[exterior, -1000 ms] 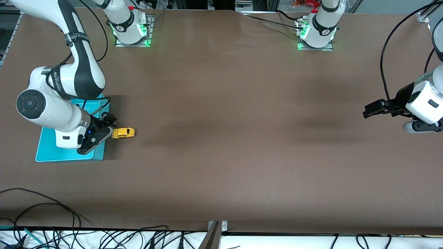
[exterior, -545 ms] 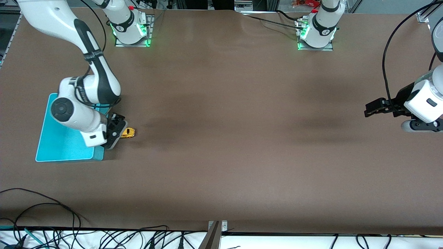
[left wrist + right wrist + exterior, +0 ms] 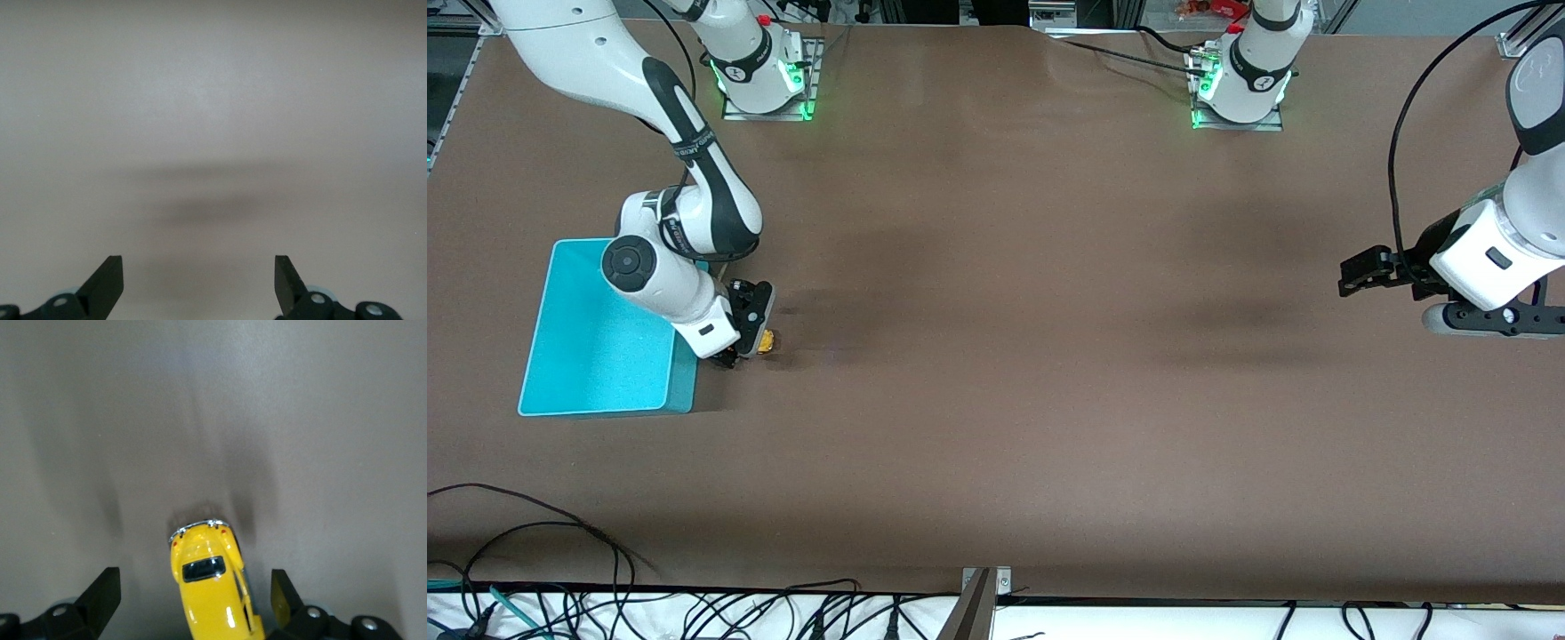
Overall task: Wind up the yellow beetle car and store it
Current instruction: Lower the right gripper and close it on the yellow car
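The yellow beetle car (image 3: 767,341) stands on the brown table beside the turquoise bin (image 3: 596,356), at the right arm's end of the table. My right gripper (image 3: 747,338) is down over the car and hides most of it. In the right wrist view the car (image 3: 210,587) lies between the open fingers (image 3: 105,592), with a gap on each side, closer to one finger. My left gripper (image 3: 1356,274) hangs open and empty over bare table at the left arm's end. The left wrist view shows only its fingertips (image 3: 107,277) and the table.
The turquoise bin is a flat open tray with nothing in it. Cables (image 3: 534,569) lie along the table's edge nearest the front camera. A small metal bracket (image 3: 983,582) sits at the middle of that edge.
My right arm has swung off the bin and brought its open gripper down around the car. My left arm has drifted a little toward the table's middle.
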You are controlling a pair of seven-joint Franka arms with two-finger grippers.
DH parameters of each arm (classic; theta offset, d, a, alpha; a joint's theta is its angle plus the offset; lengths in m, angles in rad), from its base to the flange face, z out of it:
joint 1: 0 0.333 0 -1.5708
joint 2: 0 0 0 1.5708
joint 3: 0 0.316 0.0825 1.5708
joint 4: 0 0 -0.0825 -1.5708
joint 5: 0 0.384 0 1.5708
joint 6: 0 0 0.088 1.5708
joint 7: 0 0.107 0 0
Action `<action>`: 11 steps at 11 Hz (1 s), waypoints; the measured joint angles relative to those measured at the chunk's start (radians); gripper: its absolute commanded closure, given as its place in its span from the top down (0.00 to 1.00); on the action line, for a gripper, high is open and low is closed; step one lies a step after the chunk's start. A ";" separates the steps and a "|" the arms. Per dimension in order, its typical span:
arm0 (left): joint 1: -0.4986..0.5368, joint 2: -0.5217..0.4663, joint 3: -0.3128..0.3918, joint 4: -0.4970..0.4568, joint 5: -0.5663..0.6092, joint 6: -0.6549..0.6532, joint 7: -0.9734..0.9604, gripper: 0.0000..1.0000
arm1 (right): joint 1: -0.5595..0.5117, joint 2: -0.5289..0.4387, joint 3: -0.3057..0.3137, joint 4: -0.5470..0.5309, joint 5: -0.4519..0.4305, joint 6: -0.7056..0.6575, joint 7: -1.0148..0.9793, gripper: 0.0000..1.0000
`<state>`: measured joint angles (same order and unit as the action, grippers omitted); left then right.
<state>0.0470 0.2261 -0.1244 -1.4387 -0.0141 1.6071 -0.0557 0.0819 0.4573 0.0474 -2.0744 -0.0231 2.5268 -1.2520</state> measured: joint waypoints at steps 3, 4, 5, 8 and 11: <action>0.000 -0.001 -0.002 0.001 0.000 0.000 0.002 1.00 | 0.000 0.000 0.000 -0.008 0.000 0.079 -0.167 1.00; 0.000 -0.001 -0.002 0.001 0.000 0.000 0.002 1.00 | -0.002 0.001 0.000 -0.010 0.000 0.096 -0.192 1.00; 0.000 -0.001 -0.004 0.001 0.000 0.000 0.003 1.00 | -0.005 0.005 0.000 -0.018 0.000 0.116 -0.203 1.00; 0.000 -0.001 -0.018 0.001 0.000 0.000 0.003 1.00 | -0.027 0.013 0.000 -0.067 0.000 0.164 -0.214 1.00; 0.000 -0.001 -0.020 0.001 0.000 0.000 0.003 1.00 | -0.054 0.013 0.000 -0.082 0.000 0.187 -0.272 0.57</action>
<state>0.0470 0.2251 -0.1446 -1.4379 -0.0141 1.6070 -0.0526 0.0279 0.4708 0.0470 -2.1566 -0.0234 2.7138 -1.5236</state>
